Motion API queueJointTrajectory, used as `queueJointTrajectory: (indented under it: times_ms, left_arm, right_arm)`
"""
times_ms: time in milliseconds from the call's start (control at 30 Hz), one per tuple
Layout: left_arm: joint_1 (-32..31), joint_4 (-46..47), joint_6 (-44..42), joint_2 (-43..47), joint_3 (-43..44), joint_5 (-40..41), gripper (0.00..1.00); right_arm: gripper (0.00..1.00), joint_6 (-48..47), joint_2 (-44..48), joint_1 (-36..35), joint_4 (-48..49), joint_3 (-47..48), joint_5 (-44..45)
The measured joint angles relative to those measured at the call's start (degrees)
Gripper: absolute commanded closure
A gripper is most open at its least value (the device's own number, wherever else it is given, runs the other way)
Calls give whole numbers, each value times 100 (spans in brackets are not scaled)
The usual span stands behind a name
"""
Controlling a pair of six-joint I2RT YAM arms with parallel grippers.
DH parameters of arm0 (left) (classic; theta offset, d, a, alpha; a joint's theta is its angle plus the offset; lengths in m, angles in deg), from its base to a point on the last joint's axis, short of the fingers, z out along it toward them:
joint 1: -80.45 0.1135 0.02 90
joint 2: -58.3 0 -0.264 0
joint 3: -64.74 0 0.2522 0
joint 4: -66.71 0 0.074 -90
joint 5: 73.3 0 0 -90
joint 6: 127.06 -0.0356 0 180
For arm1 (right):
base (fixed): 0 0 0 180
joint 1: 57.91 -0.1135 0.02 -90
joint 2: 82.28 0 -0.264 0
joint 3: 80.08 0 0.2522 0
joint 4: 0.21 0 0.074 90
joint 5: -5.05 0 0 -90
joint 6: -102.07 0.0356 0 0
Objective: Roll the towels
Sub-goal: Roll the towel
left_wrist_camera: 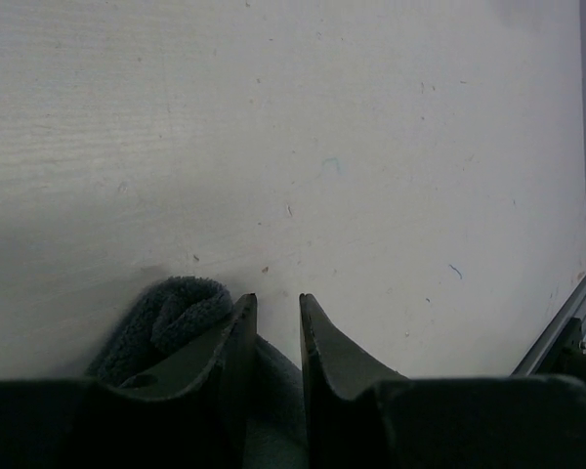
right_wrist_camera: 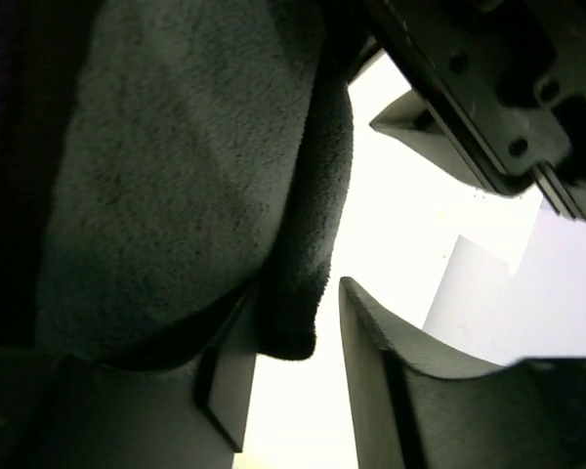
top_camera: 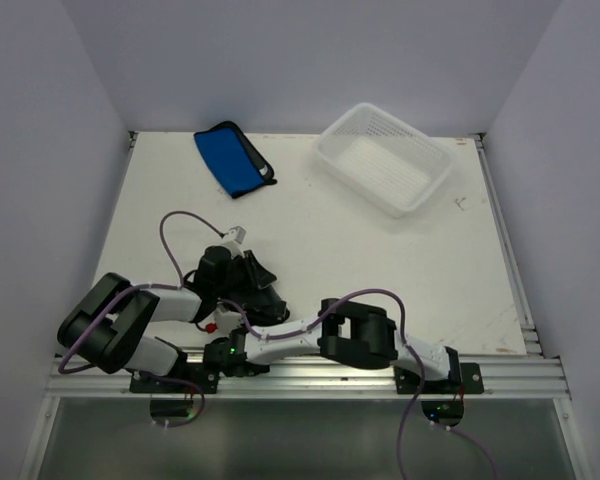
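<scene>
A bright blue towel (top_camera: 230, 160) with black edging lies folded at the table's back left. A dark towel (top_camera: 263, 290) sits bunched near the front left, with both arms on it. In the left wrist view its rolled end (left_wrist_camera: 176, 315) bulges beside the left finger, and more of its cloth fills the narrow gap further down. My left gripper (left_wrist_camera: 276, 298) is shut on that cloth. My right gripper (right_wrist_camera: 303, 322) is open. The dark towel (right_wrist_camera: 176, 195) drapes over its left finger, and one edge hangs into the gap.
A white perforated basket (top_camera: 332, 148) stands at the back right. The right arm (top_camera: 355, 335) stretches leftward along the front edge, close to the left arm (top_camera: 130, 315). A metal rail (top_camera: 310, 375) runs along the front.
</scene>
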Motion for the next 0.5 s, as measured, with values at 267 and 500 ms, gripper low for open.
queueJointTrajectory:
  times_ms: [267,500]
  left_arm:
    - [-7,186,151,0,-116,20,71]
    - [-68,286,199,28,-157,111,72]
  right_arm:
    - [47,173,761,-28,297,-935,-328]
    - [35,229,1154,-20,527,-1423,-435]
